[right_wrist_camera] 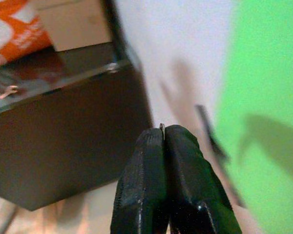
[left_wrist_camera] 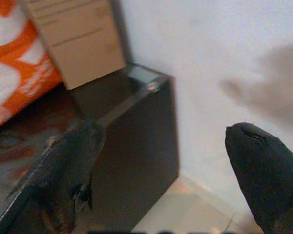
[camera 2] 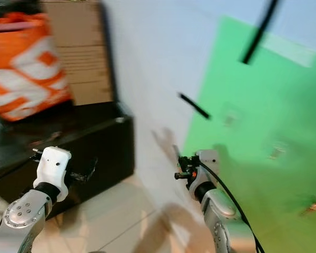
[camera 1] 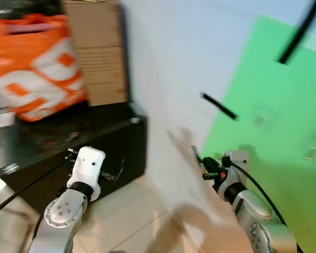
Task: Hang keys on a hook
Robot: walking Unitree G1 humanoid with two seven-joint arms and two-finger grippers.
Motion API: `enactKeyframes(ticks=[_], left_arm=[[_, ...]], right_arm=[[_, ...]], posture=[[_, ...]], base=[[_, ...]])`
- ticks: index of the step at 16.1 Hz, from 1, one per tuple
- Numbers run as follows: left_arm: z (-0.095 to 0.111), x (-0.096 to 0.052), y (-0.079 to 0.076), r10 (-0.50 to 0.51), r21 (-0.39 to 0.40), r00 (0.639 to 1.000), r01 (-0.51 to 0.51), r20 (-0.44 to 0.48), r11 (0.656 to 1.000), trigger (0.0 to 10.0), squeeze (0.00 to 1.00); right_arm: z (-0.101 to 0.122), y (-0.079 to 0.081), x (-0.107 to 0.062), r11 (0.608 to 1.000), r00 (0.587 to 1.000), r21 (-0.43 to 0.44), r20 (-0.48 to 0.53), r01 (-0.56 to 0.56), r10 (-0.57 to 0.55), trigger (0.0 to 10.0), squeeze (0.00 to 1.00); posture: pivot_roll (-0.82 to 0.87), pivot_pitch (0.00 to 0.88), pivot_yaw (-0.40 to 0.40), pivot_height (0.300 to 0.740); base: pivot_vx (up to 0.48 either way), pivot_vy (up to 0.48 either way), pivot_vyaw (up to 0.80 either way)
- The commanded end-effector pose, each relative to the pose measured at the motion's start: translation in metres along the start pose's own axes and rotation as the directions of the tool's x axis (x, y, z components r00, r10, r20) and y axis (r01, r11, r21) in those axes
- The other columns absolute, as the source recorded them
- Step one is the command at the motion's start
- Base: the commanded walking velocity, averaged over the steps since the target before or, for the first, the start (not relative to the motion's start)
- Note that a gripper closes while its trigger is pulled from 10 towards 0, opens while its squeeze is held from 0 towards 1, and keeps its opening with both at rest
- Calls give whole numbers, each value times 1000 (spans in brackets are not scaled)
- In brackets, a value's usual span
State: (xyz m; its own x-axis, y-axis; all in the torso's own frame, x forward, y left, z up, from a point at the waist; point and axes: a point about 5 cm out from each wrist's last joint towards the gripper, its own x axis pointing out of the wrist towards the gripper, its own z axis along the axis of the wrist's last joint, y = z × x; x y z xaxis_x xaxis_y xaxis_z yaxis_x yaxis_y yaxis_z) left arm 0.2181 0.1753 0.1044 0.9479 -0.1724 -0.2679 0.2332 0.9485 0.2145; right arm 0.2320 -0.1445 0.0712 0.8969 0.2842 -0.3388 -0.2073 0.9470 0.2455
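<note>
While blurred mid-turn, faced green panel [camera 1: 274, 116] with hooks [camera 1: 261, 117] far right; right gripper [right_wrist_camera: 163, 134] shut, empty; left gripper [left_wrist_camera: 161, 161] spread, empty. Next, judged: turn toward the black cabinet.

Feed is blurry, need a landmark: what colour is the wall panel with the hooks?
Bright green panel, clearest in the left eye view, right of the white wall.

Clear hooks [camera 1: 260, 117] on green panel [camera 1: 274, 84], blurred
</note>
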Motion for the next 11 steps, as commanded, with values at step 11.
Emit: enactKeyframes(ticks=[11], left_arm=[[4, 9, -7, -16, -19, 1000, 16, 25, 1000, 10000, 114]], right_arm=[[9, -13, -3, 997, 998, -50, 14, 66, -66, 10000, 0]], posture=[[67, 0, -48, 740]], base=[[0, 356, 0]])
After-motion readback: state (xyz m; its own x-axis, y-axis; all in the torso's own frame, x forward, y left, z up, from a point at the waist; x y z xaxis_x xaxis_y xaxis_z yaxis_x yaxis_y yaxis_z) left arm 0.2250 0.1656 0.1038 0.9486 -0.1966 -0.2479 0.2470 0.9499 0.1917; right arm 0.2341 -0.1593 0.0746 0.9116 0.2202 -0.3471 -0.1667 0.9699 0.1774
